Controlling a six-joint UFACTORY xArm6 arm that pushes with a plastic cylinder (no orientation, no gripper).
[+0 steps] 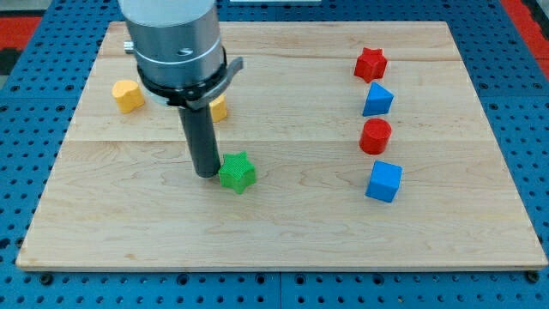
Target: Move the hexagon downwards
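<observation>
My tip (206, 175) rests on the wooden board (283, 232) left of centre. A green star block (238, 172) lies just to the tip's right, about touching the rod. A yellow block (220, 108) sits above the tip, mostly hidden behind the rod and its mount, so I cannot make out its shape. A second yellow block (128, 95), heart-like, lies at the upper left, well to the left of the rod.
Down the view's right side stand a red star (371, 63), a blue angular block (377, 99), a red cylinder (375, 136) and a blue cube (383, 181). The arm's grey body (171, 39) covers the board's upper left.
</observation>
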